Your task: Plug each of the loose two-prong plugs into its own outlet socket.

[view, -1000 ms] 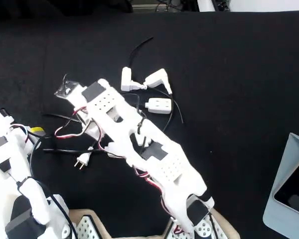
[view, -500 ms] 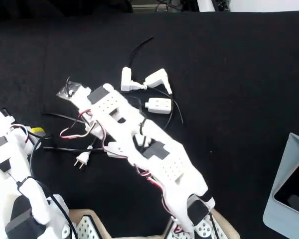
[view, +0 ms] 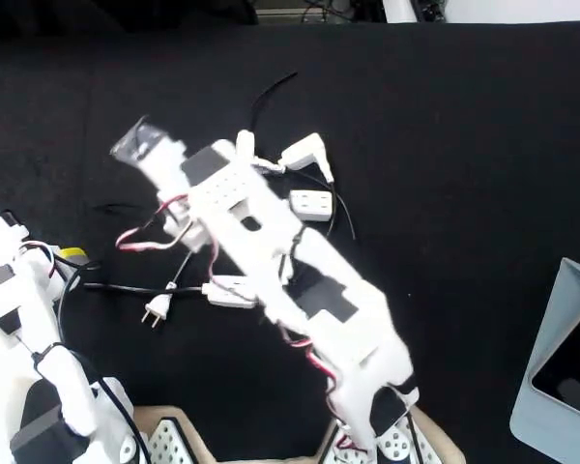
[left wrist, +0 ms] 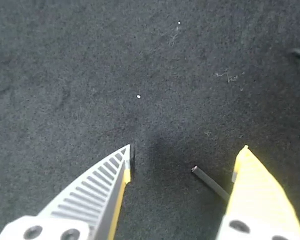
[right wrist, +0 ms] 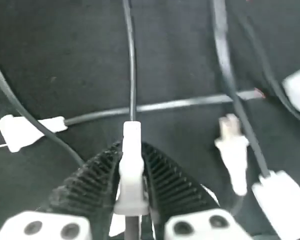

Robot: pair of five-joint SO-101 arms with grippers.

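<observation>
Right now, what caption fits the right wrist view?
Right gripper shut on a white two-prong plug with thin black cord; a second white plug lies loose on the black tabletop.

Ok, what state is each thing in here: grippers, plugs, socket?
right gripper: shut on white plug.
white plug: clamped between the fingers, not plugged in.
left gripper: open, empty, over the table.
loose plug: lying on the table, prongs bare, unplugged.
socket: lying flat, nothing plugged in as far as shows.
</observation>
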